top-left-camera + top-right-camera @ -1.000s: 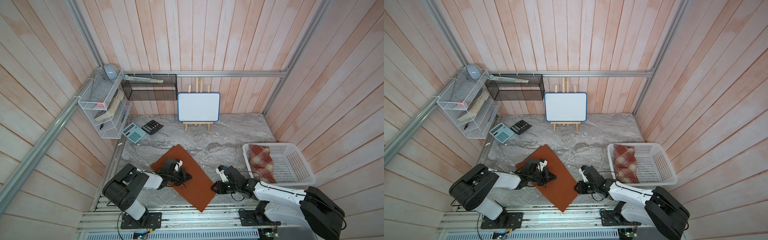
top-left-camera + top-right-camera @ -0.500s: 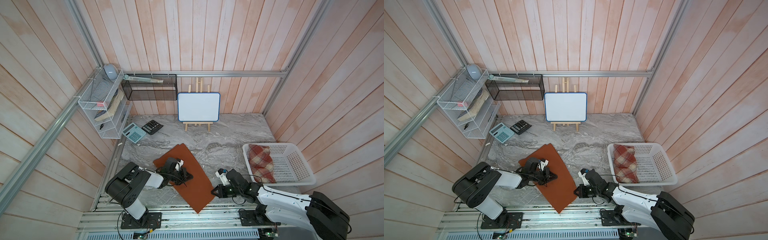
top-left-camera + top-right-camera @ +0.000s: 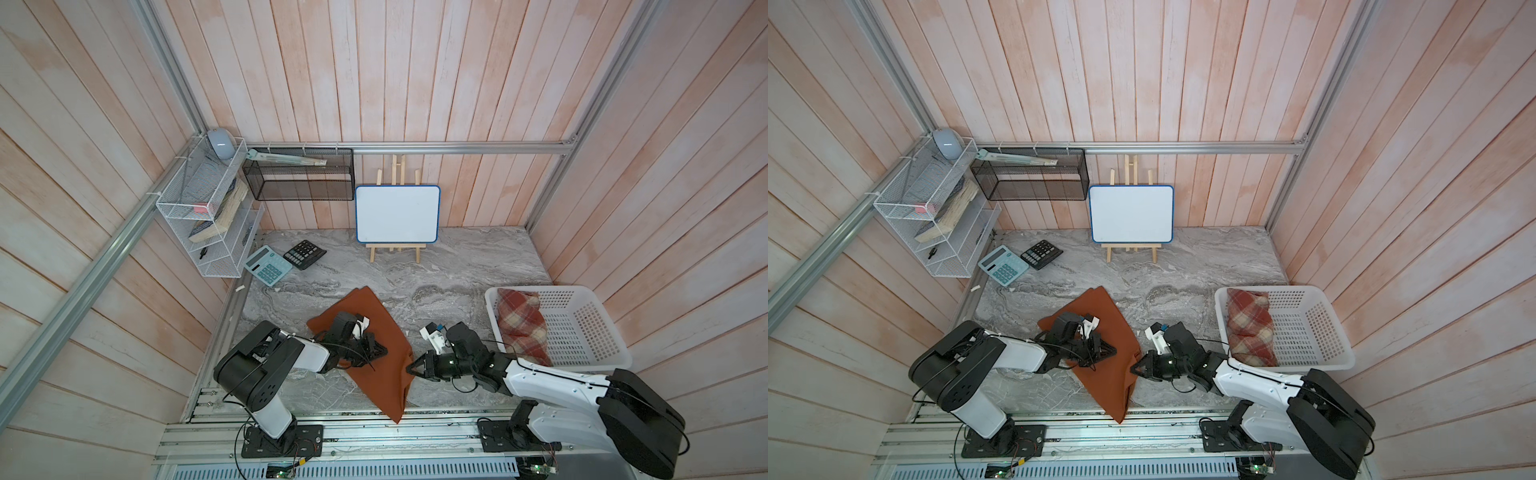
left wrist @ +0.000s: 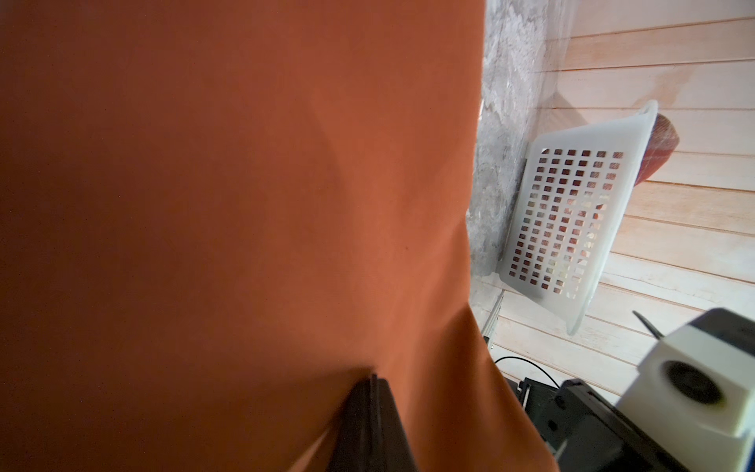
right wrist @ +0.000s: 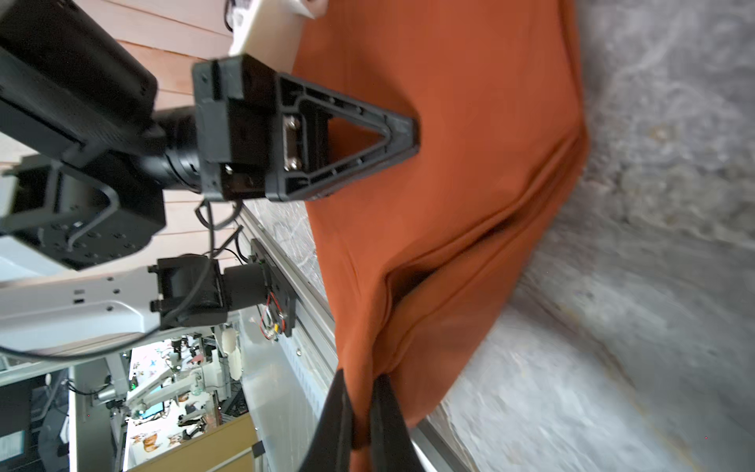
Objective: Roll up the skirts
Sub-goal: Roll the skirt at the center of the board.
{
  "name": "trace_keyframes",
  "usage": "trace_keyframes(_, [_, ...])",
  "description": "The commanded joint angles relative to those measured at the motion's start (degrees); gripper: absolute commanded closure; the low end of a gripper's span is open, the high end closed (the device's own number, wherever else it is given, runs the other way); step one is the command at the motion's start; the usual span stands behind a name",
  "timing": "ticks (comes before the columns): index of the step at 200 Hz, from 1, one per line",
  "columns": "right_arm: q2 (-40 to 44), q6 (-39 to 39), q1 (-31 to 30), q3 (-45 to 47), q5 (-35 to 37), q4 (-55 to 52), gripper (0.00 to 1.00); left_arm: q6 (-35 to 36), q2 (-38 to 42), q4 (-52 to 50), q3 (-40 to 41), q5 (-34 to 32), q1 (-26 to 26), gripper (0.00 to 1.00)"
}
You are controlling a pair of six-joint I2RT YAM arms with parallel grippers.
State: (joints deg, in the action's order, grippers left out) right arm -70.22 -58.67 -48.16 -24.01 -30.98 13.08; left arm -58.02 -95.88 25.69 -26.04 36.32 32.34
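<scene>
My left arm [image 3: 309,353] and right arm [image 3: 552,378] are white-shelled, black-jointed, trailing black cables [image 5: 210,233]; the left gripper [image 5: 410,135] is a black triangle.

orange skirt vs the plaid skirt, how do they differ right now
The orange skirt is plain; the plaid skirt is checked red, cream and tan. The orange skirt lies spread on the table; the plaid skirt sits bundled in the basket. The right pincer pinches the orange skirt's edge; nothing grips the plaid skirt. Both are cloth.
</scene>
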Motion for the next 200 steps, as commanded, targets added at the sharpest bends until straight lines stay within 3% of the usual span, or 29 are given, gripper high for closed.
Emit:
trace_keyframes(1, [-3.4, -0.3, 0.4, -4.5, 1.8, -0.9, 0.92, 1.7, -2.2, -3.2, 0.6, -2.1, -0.3, 1.0])
trace_keyframes(65, [-12.2, -1.2, 1.1, -6.5, 4.2, 3.8, 0.83, 1.4, -1.3, -2.3, 1.4, -1.1, -0.3, 1.0])
trace_keyframes(126, [-19.9, -2.9, 1.2, -8.8, 3.0, 10.4, 0.86, 0.2, 2.3, -0.9, 4.3, -2.0, -1.4, 1.0])
trace_keyframes(151, [-22.5, -1.7, 1.1, -9.9, 3.7, 8.8, 0.86, -0.5, 7.8, -1.7, 6.1, -2.7, -2.6, 1.0])
trace_keyframes(176, [-24.3, -1.4, 1.1, -10.2, 4.4, 8.7, 0.85, 2.0, 17.1, -11.6, 4.4, -7.4, -3.0, 0.91])
trace_keyframes(200, [-25.8, -1.7, 1.1, -10.3, 5.4, 9.0, 0.78, 4.4, 27.4, -23.3, 1.4, -12.8, -2.8, 0.77])
